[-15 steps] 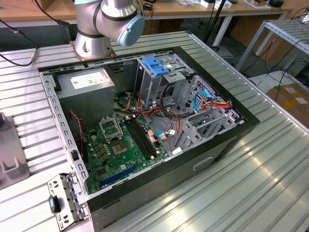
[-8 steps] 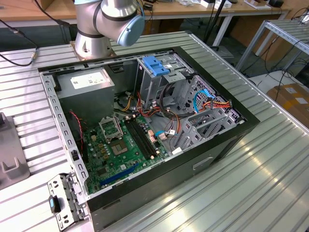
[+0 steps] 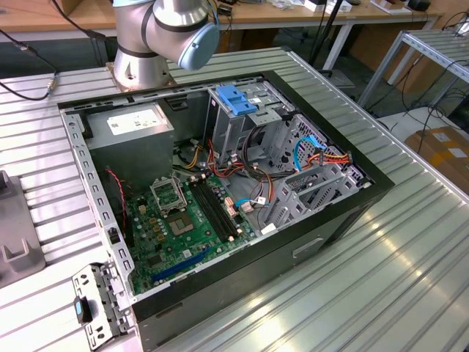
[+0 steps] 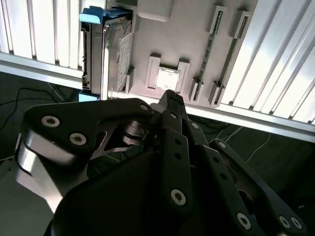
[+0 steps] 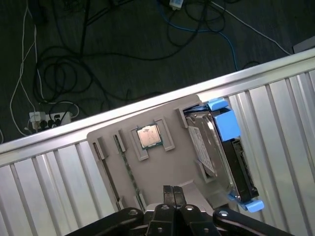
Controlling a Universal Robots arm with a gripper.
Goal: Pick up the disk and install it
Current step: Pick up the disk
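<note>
The disk [image 5: 222, 156] is a dark drive in a bright blue carrier, standing on its edge in a slot at one end of a grey holder tray [image 5: 162, 169]. In the second wrist view the disk [image 4: 105, 54] sits at the same end of the tray [image 4: 197, 39]. My gripper [image 5: 173, 190] hovers above the tray's middle, beside the disk and apart from it. Its two fingertips are pressed together with nothing between them, as the gripper [image 4: 170, 97] also stands in the second wrist view.
A small square processor chip [image 5: 147, 136] lies in the tray near the gripper. The tray rests on a ribbed metal table [image 5: 54, 187] close to its edge, with cables on the floor beyond. The open computer case [image 3: 220, 183] holds a drive cage with a blue latch [image 3: 238, 99].
</note>
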